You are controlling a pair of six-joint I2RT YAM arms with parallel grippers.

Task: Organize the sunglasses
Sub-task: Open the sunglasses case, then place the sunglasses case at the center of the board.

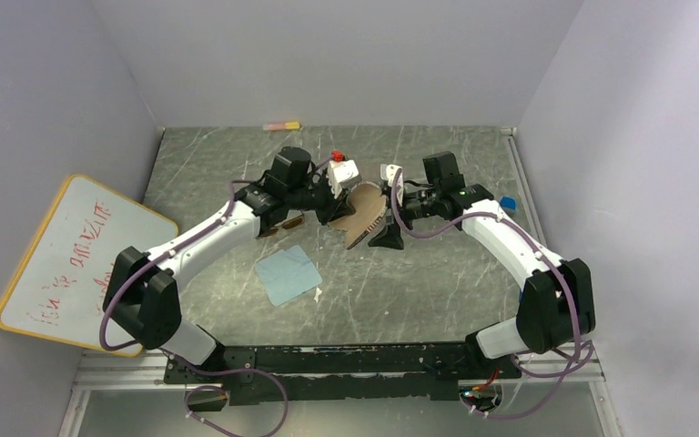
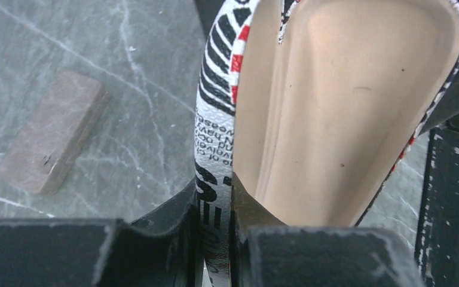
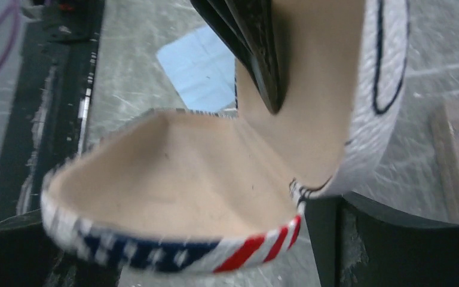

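Case (image 1: 364,214) propped open, centre of overhead view, interior bare, likely for loading.
Left gripper (image 2: 215,202) pinched tight on its printed wall; right gripper (image 1: 389,206) jaws spread wide around it, can't tell if gripping.

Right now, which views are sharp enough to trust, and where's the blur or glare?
Top external: even light, soft shadows, sharp throughout. Left wrist: printed case rim crisp, print readable; its pale lining slightly washed out. Right wrist: softest view, the case's flag stripes smeared, blue cloth behind pale and unfocused.
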